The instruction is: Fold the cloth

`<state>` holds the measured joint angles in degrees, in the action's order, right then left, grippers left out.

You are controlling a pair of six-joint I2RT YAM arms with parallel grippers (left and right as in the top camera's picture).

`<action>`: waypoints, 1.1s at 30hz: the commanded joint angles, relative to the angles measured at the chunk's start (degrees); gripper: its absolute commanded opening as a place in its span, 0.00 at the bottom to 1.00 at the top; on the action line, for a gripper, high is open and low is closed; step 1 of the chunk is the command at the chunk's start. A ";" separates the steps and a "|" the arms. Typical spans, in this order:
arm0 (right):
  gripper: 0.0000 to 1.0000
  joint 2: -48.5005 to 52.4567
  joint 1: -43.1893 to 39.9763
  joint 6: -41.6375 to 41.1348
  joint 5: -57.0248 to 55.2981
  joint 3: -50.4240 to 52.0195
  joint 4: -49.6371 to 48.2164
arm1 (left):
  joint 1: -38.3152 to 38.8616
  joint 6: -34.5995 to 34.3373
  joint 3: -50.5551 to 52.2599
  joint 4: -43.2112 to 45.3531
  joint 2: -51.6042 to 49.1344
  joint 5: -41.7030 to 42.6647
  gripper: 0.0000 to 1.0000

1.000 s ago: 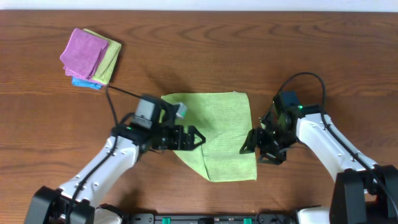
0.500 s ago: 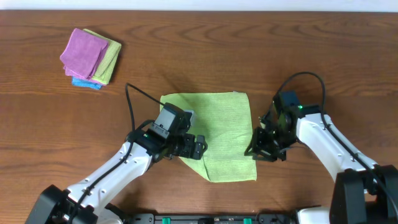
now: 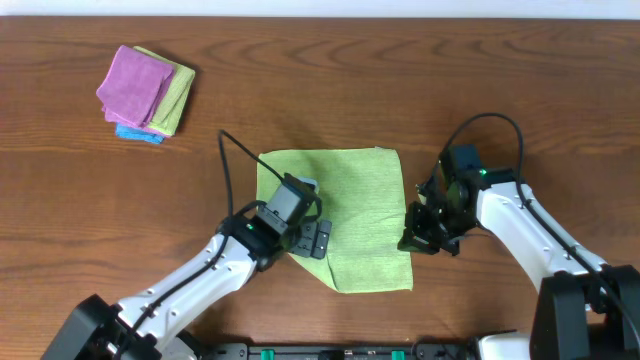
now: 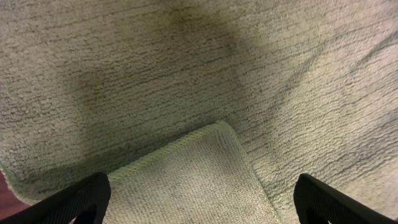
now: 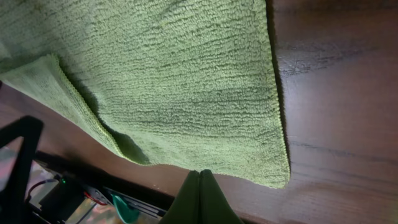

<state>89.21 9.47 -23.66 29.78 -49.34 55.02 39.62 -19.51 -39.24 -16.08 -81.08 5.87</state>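
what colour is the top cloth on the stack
Pink top cloth, clearest in the overhead view.

The cloth (image 3: 345, 220) is plain lime green, no print, just a fine ribbed weave w/ a slightly paler stitched hem. In the left wrist view it reads washed-out, greyish green, w/ a darker shadow patch. The table (image 3: 500, 80) is reddish-brown wood w/ darker streaky grain. The small stack has a magenta-pink cloth (image 3: 132, 85) on top, a yellow-green cloth (image 3: 178, 98) under it and a bright blue cloth (image 3: 135, 133) at the bottom. The left gripper (image 3: 318, 238) and right gripper (image 3: 420, 235) are both black; the arms (image 3: 520, 225) are white shells w/ black joints. The cable (image 3: 225, 160) is black. There is a teal-green spot (image 3: 482, 173) on the right arm's dark block.
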 commanded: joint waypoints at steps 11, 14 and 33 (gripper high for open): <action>0.02 0.37 0.31 0.17 0.02 -0.59 -0.13 | 4.42 4.81 -1.11 5.75 -0.68 -5.86 0.96; 0.02 0.37 0.31 0.17 0.02 -0.59 -0.13 | 4.39 6.23 -1.09 7.65 -0.98 -5.86 0.86; 0.02 0.37 0.31 0.15 0.00 -0.59 -0.44 | 4.44 5.73 -1.09 8.94 -7.69 -3.26 0.50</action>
<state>89.21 9.47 -23.66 29.78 -49.34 54.76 43.94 -14.13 -39.27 -7.38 -88.62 1.43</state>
